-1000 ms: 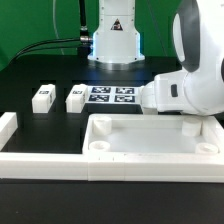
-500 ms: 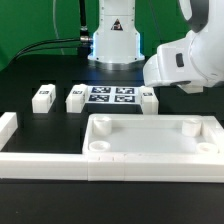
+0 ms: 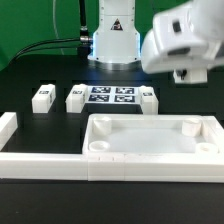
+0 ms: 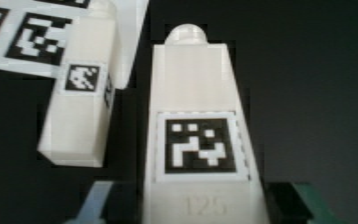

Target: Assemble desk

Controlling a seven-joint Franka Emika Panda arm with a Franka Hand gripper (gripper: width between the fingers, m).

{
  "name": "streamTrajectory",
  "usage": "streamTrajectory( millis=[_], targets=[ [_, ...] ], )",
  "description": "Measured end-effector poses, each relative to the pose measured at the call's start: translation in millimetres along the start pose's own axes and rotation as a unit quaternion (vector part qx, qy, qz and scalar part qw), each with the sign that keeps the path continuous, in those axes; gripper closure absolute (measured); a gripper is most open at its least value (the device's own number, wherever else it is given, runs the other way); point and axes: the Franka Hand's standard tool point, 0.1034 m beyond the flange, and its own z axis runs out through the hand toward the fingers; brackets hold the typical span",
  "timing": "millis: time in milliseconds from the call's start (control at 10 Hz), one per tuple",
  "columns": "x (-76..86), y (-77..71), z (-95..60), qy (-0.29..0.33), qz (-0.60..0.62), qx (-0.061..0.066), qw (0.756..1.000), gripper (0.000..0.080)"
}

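The white desk tabletop (image 3: 150,140) lies at the front, its corner sockets facing up. My gripper (image 3: 190,74) hangs blurred above the table at the exterior view's right. In the wrist view my gripper (image 4: 199,207) is shut on a white tagged leg (image 4: 197,110), which points away from the camera with its round tip at the far end. The fingers (image 4: 105,203) show on both sides of its near end. A second leg (image 4: 78,95) lies beside it on the table; it also shows in the exterior view (image 3: 148,97). Two more legs (image 3: 42,97) (image 3: 76,97) lie on the left.
The marker board (image 3: 112,95) lies behind the tabletop between the legs; its corner shows in the wrist view (image 4: 25,35). Long white border rails (image 3: 45,160) run along the front and left. The robot base (image 3: 115,40) stands at the back.
My arm has risen from low behind the tabletop's right end to well above the table. The leg next to the marker board has come into view.
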Motion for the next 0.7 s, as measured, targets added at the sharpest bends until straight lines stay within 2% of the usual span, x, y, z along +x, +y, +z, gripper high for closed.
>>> streamTrajectory(
  millis=[100,200,300,400,600,700],
  targets=[
    [2.9,-0.6,-17.6,0.042,0.000,0.000,0.999,0.0511],
    [10.5,-1.1,-14.4,0.090,0.001,-0.001,0.996,0.0510],
    [7.6,-0.3,-10.0,0.108,0.002,-0.003,0.994,0.0510],
    [14.4,-0.3,-15.9,0.156,0.002,-0.003,0.988,0.0510],
    [20.1,5.6,-14.5,0.226,0.007,-0.002,0.974,0.0510],
    [18.5,8.9,-28.6,0.239,0.010,0.000,0.971,0.0510]
  ],
)
